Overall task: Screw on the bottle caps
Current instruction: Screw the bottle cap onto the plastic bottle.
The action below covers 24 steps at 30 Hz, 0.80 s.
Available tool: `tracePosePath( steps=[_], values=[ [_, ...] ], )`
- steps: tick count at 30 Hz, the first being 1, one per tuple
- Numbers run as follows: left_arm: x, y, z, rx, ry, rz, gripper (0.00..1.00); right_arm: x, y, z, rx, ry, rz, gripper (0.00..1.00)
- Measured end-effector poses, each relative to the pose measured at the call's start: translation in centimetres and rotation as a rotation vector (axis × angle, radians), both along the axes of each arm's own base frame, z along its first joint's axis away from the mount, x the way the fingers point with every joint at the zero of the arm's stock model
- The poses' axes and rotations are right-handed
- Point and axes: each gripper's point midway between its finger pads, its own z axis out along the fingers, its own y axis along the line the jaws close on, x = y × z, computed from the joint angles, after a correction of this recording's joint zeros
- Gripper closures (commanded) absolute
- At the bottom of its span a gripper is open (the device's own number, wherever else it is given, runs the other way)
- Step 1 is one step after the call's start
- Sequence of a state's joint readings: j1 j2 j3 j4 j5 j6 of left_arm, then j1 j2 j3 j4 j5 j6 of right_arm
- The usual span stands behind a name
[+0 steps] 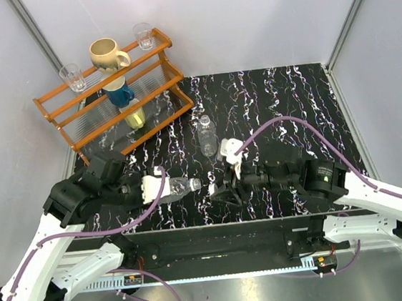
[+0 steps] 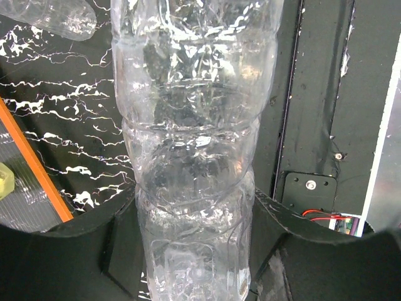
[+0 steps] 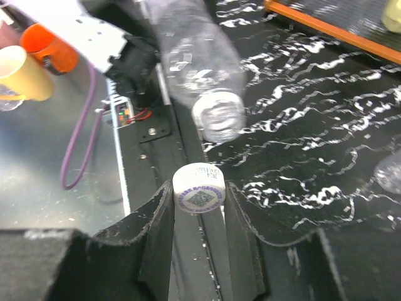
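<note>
My left gripper (image 1: 166,188) is shut on the base end of a clear ribbed bottle (image 1: 182,187), held lying sideways with its neck pointing right. In the left wrist view the bottle (image 2: 188,144) fills the space between the jaws of the gripper (image 2: 194,251). My right gripper (image 1: 218,187) is shut on a white cap (image 3: 198,188), its printed top facing the camera. The cap sits a short gap in front of the held bottle's open mouth (image 3: 218,118). A second bottle (image 1: 206,134) stands upright behind them, uncapped. The second cap is out of view.
A wooden rack (image 1: 162,119) at the back left holds a cream mug (image 1: 107,54), two clear glasses (image 1: 72,76) and a blue cup (image 1: 119,94). The table's near edge (image 1: 216,228) lies just below the grippers. An orange object (image 3: 47,45) and a yellow cup (image 3: 22,72) lie off the table.
</note>
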<state>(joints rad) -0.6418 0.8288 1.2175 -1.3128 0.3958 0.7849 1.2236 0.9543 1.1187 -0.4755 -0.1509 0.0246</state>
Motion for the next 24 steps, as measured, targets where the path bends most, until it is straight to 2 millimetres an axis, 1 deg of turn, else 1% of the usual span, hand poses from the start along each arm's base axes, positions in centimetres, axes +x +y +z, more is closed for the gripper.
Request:
tracePosePath(
  steps=[4, 7, 10, 13, 18, 24],
  values=[
    [-0.1, -0.1, -0.1, 0.002, 0.009, 0.001, 0.57, 3.4, -0.4, -0.7, -0.014, 0.030, -0.064, 0.80],
    [0.1, -0.2, -0.3, 0.003, 0.017, 0.007, 0.58, 4.3, 0.2, -1.0, -0.021, 0.060, -0.047, 0.80],
    [0.2, -0.3, -0.6, 0.010, 0.031, 0.016, 0.58, 4.2, 1.1, -1.0, -0.014, 0.082, 0.007, 0.80],
    [0.5, -0.5, -0.8, 0.013, 0.035, 0.025, 0.58, 3.5, 1.7, -1.2, -0.010, 0.103, 0.061, 0.80],
    [1.1, -0.8, -0.9, 0.014, 0.042, 0.037, 0.58, 2.6, 1.7, -0.4, 0.021, 0.106, 0.116, 0.81],
    [1.3, -1.0, -1.0, 0.014, 0.056, 0.048, 0.59, 2.6, 1.4, 0.5, 0.055, 0.087, 0.120, 0.82]
  ],
)
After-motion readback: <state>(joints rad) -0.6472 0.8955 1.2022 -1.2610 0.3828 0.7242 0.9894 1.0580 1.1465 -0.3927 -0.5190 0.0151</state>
